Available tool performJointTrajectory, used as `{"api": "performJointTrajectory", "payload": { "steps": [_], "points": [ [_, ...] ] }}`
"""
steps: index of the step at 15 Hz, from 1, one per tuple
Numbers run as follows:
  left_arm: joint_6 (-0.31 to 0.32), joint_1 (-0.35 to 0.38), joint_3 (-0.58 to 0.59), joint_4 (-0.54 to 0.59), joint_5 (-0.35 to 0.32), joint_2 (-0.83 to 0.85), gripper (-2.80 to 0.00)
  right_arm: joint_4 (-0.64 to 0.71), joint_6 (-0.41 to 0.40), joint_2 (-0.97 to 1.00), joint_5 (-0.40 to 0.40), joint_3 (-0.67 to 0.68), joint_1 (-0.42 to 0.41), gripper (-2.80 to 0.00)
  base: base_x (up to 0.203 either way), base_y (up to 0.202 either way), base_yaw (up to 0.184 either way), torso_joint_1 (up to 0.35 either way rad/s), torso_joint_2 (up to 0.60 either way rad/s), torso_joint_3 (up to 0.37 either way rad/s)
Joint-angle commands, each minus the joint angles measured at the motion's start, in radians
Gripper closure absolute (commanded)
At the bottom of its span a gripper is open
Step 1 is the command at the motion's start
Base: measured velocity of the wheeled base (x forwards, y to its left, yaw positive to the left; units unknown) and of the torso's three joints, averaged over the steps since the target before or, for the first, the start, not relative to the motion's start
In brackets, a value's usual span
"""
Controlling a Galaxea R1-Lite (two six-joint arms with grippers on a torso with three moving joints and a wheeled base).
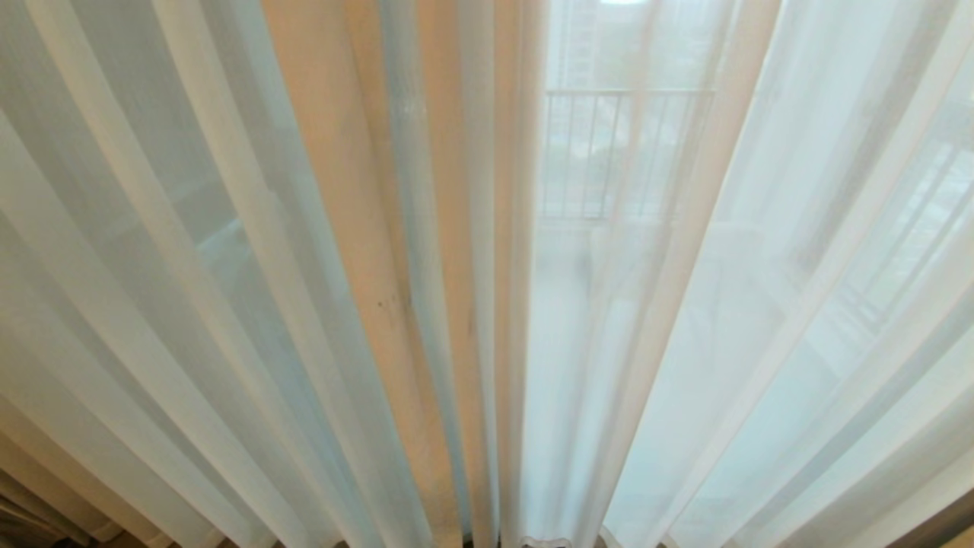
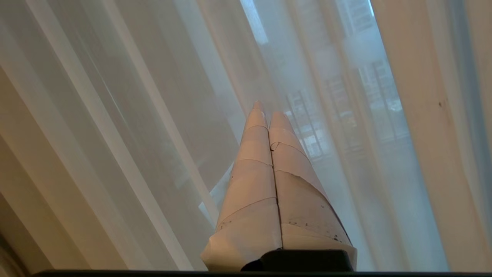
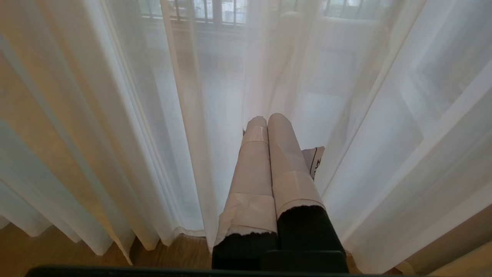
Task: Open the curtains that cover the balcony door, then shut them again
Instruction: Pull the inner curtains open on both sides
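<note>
The curtains (image 1: 426, 304) are looking light and floppy (grab an edge); left pincer (image 2: 269, 111) and right pincer (image 3: 268, 119) are sitting clenched, empty.

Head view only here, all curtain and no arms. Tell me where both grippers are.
Observer: The left gripper is shut, pointing up at the curtains.
Operator: Now the right one.
Observer: The right gripper is shut too, aimed low at the curtain folds, holding nothing.
Operator: Report what's under the hem.
Observer: The right wrist view shows a wooden floor where the hem ends.
</note>
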Motion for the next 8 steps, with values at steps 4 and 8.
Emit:
{"api": "performJointTrajectory", "payload": {
  "steps": [4, 8],
  "points": [
    [-0.005, 0.000, -0.085, 0.108, -0.001, 0.001, 0.00, 0.000, -0.001, 0.000, 0.001, 0.000, 0.000, 0.00, 0.000, 0.000, 0.000, 0.000, 0.00, 0.000],
    [-0.006, 0.000, -0.085, 0.171, 0.002, 0.001, 0.00, 0.000, -0.001, 0.000, 0.001, 0.000, 0.000, 0.00, 0.000, 0.000, 0.000, 0.000, 0.00, 0.000]
  ]
}}
